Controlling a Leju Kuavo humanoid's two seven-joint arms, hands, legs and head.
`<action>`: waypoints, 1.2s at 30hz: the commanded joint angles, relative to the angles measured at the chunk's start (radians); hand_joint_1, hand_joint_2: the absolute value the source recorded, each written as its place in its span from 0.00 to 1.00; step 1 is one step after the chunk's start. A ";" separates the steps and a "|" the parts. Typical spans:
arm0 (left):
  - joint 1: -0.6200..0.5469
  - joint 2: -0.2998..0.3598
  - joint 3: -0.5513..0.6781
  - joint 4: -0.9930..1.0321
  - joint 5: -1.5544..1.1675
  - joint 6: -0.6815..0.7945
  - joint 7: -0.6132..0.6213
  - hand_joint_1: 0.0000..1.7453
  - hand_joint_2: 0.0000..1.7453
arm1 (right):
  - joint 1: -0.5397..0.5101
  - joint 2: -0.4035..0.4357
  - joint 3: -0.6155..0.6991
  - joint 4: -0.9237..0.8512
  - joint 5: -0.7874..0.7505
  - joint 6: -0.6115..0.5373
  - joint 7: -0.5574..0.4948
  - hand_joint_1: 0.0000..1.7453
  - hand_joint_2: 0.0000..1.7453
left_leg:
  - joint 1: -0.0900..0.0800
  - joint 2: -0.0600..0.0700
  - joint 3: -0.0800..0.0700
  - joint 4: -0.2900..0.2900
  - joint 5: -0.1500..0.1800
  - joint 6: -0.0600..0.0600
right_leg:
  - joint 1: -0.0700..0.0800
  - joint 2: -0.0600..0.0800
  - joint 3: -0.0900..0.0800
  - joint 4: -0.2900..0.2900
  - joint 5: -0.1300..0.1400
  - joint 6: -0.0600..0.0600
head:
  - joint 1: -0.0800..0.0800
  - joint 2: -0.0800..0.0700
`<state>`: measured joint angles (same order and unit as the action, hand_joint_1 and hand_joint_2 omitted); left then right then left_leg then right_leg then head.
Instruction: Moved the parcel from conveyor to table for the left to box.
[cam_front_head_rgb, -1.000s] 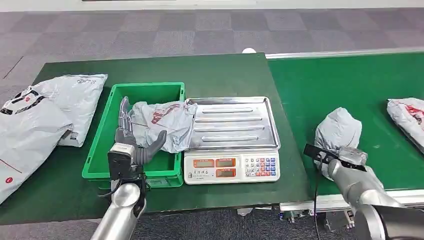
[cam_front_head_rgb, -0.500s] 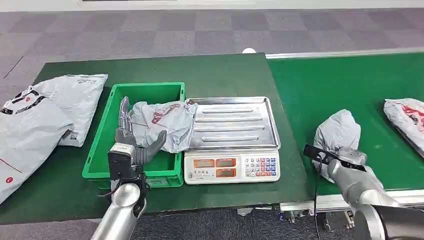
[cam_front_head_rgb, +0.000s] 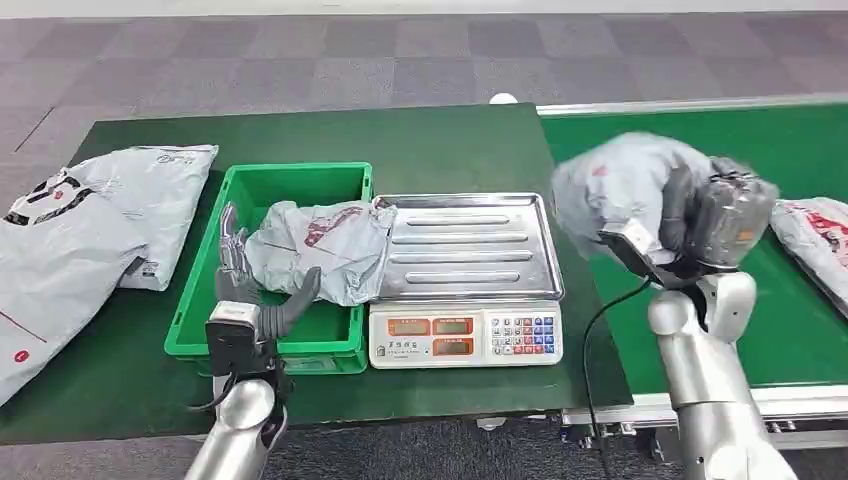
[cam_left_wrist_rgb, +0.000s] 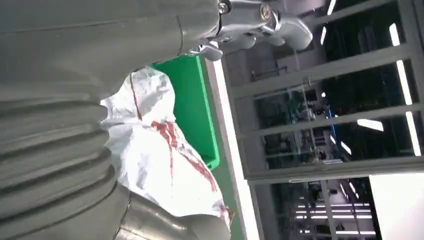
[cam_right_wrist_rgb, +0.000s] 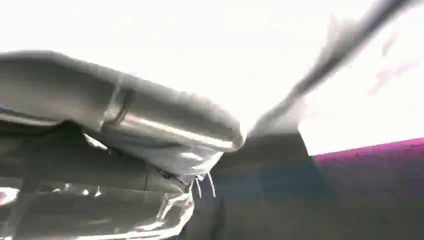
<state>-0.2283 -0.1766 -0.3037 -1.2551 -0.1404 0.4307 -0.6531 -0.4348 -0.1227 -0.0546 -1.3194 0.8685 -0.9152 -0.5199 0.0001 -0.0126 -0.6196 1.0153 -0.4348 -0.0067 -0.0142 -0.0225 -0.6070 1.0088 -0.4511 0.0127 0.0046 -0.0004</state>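
green surface (cam_front_head_rgb: 440, 150) under the right hand (cam_front_head_rgb: 700, 215), fingers holding a grey parcel (cam_front_head_rgb: 620, 185); left hand (cam_front_head_rgb: 250, 290) fingers wide beside the bagged parcel (cam_left_wrist_rgb: 155, 150), red print clearer by wrist view.

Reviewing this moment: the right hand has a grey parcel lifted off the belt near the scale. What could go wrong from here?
1. The grey parcel is soft and bulges out of the right hand; the picture is blurred with motion, so it may slip in mid-swing.
2. It hangs close to the scale tray; a low pass might clip the tray's edge.
3. The left hand is held above the green bin beside a parcel draped over the bin's wall, which may snag later boxing.
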 joint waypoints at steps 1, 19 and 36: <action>0.032 0.041 0.029 -0.065 -0.014 0.014 0.005 0.00 1.00 | 0.034 0.197 -0.135 -0.340 -0.019 0.217 -0.139 1.00 0.00 | -0.001 0.005 0.003 -0.001 -0.002 -0.001 | -0.001 0.006 0.001 0.000 0.000 -0.001 | -0.001 0.000; 0.076 0.044 0.092 -0.136 -0.049 0.008 0.021 0.00 1.00 | -0.123 0.076 0.128 -0.063 0.250 0.217 0.214 1.00 0.00 | 0.000 0.016 0.007 -0.001 -0.002 -0.001 | -0.001 0.018 0.002 -0.001 0.003 -0.002 | -0.001 0.000; 0.038 0.051 0.036 -0.093 -0.029 0.003 -0.013 0.00 1.00 | -0.474 0.032 0.462 0.680 0.331 0.263 0.285 1.00 0.00 | 0.001 0.012 0.007 -0.001 0.000 -0.001 | 0.000 0.013 0.004 -0.002 0.004 -0.002 | -0.001 0.000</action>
<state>-0.1503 -0.1476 -0.2556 -1.3985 -0.1728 0.4398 -0.6679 -0.7249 -0.0606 0.1982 -1.0872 1.1993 -0.6375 -0.2209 -0.0001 -0.0059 -0.6179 1.0155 -0.4336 -0.0072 -0.0150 -0.0153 -0.6076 1.0092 -0.4481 0.0112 0.0038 0.0000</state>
